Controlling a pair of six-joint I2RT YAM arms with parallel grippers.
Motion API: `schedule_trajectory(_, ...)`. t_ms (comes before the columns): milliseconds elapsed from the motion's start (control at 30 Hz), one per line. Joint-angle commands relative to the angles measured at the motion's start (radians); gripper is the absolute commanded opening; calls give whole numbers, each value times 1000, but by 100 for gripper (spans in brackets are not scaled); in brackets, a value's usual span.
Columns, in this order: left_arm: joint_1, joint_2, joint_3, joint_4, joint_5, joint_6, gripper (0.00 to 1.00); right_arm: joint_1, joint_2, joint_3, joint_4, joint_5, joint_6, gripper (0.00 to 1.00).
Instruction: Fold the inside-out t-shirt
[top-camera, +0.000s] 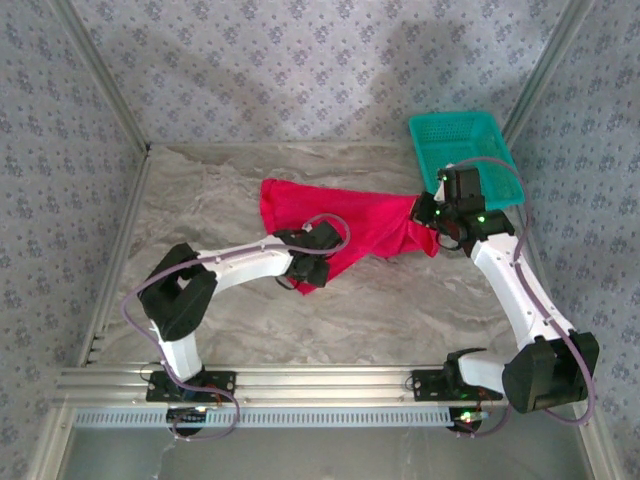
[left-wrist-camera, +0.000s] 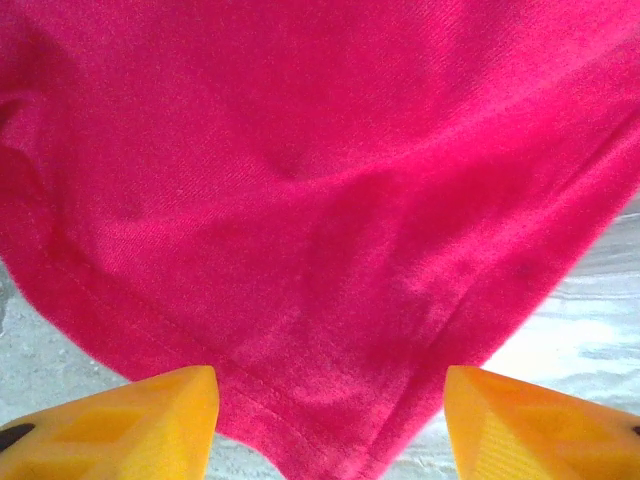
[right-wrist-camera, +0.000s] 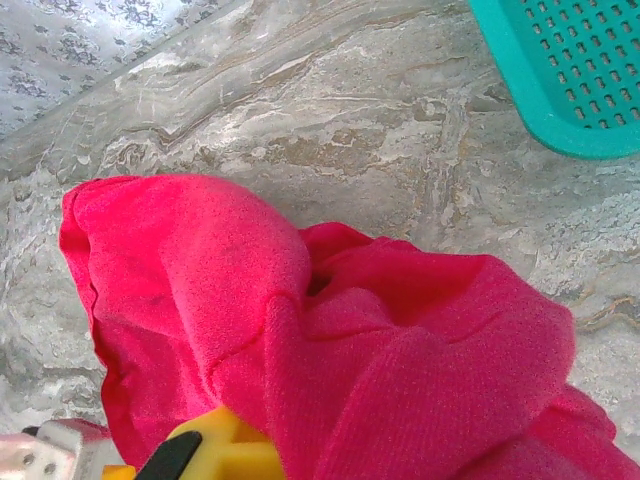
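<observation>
Top view: the t-shirt is lying stretched across the middle of the marbled tabletop, its right end rising into a bunched peak. The right arm is reaching up the right side of the frame, elbow low. The right claw is sitting closed on that bunched end, just below the teal basket. The left arm is bending in from lower left, wrist over the shirt's lower corner.

Left wrist view: the left claw is standing open, yellow fingers well apart, with the hemmed corner lying between them (not pinched).

Right wrist view: red folds are heaping over one yellow finger, basket corner at upper right.
</observation>
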Motion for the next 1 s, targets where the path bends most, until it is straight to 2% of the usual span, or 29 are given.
schedule_trajectory(0,-2,52,-18,8,-3,-13,57,-9,-18,2,-9,-16,-13,0)
schedule_trajectory(167,-4,64,-81,54,57,-38,54,-13,-18,-3,-7,-23,-11,0)
schedule_trajectory(233,-4,58,-108,67,61,-48,47,-14,-16,-5,-2,-25,-11,0)
schedule_trajectory(300,-2,52,-120,65,58,-51,25,-16,-13,-5,1,-27,-7,0)
schedule_trajectory(333,0,48,-116,56,51,-49,10,-19,-12,-3,3,-28,-7,0)
schedule_trajectory(367,2,40,-106,35,40,-41,0,-20,-9,0,3,-29,-7,0)
schedule_trajectory(500,61,-48,-37,-66,-16,4,0,-27,-5,29,-16,-32,-11,0)
schedule_trajectory(600,185,-174,42,-147,-20,56,0,-49,-4,87,-32,-32,-34,0)
schedule_trajectory(667,298,-278,117,-176,-15,91,0,-66,-4,163,-62,-40,-51,0)
schedule_trajectory(833,539,-541,259,-117,32,111,0,-82,-30,326,-86,-100,-70,0)
schedule_trajectory(967,640,-702,332,-35,56,115,0,-83,-72,431,-80,-225,-54,0)
